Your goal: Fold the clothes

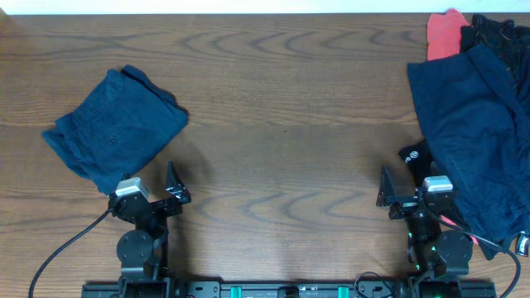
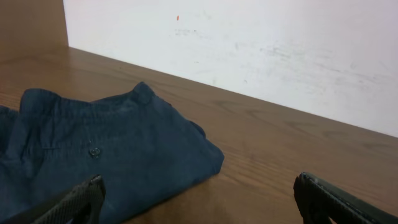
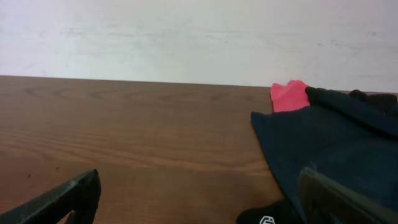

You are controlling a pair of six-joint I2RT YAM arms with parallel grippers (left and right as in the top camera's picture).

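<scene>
Under me lies a brown wood-grain tabletop (image 1: 281, 124), its grain running from nine o'clock to three. A scuffed white wall (image 3: 186, 37) rises at its twelve o'clock edge. My left wrist view shows a tiny orange-red speck (image 2: 177, 18) on that wall, toward twelve.

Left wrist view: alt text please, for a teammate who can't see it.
A dark blue garment, loosely folded with a button showing, lies on the wooden table at the left of the picture. The left gripper is open and empty at the bottom edge, and a white wall runs behind.
</scene>
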